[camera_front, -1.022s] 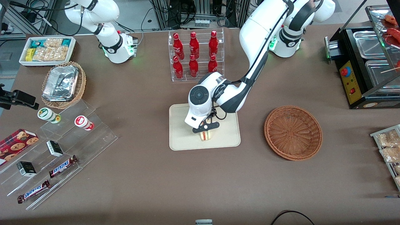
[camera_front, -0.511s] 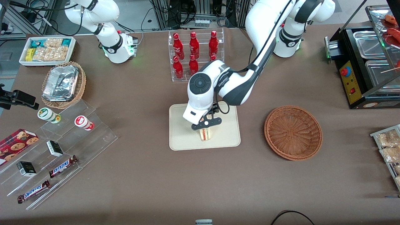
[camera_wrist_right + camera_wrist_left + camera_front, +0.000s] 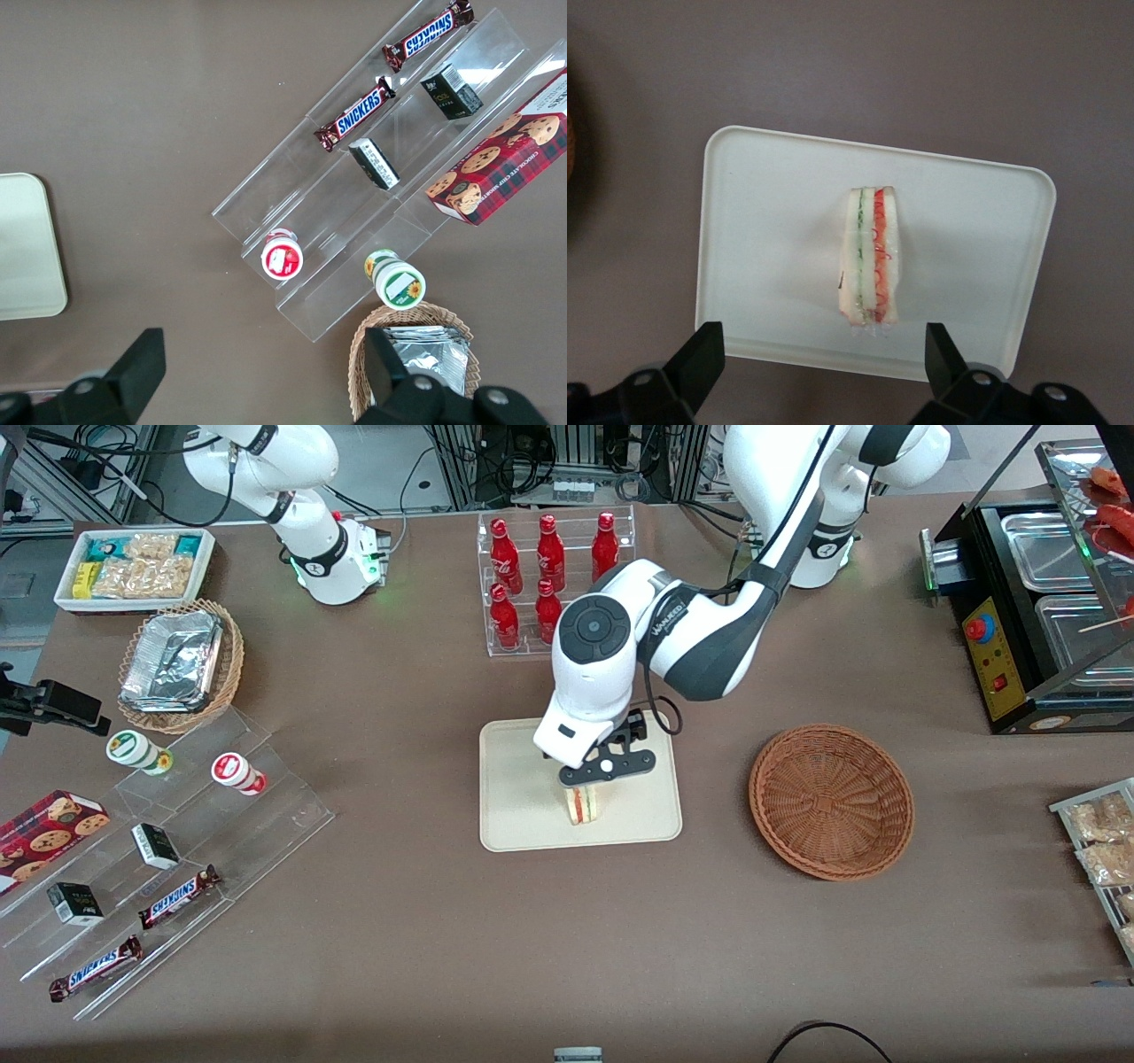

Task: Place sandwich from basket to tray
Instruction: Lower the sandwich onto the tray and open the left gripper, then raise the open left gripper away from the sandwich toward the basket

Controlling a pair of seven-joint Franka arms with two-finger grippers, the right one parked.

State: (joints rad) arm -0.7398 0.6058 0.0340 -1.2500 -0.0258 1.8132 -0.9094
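Note:
The sandwich (image 3: 582,806), a pale wedge with red and green layers, stands on the cream tray (image 3: 523,797), near its middle. My left gripper (image 3: 608,770) hangs open above it, clear of the bread, with nothing between its fingers. The left wrist view looks straight down on the sandwich (image 3: 870,261) sitting on the tray (image 3: 771,230), with the gripper (image 3: 822,336) spread wide well above both. The reddish-brown basket (image 3: 831,802) sits empty beside the tray, toward the working arm's end of the table.
A clear rack of red bottles (image 3: 554,580) stands farther from the front camera than the tray, just under the arm. A tan wicker basket with foil (image 3: 182,664) and acrylic snack steps (image 3: 177,850) lie toward the parked arm's end. A black machine (image 3: 1045,602) stands at the working arm's end.
My gripper has risen off the sandwich and drifted slightly toward the working arm's end. The sandwich stays where it was on the tray.

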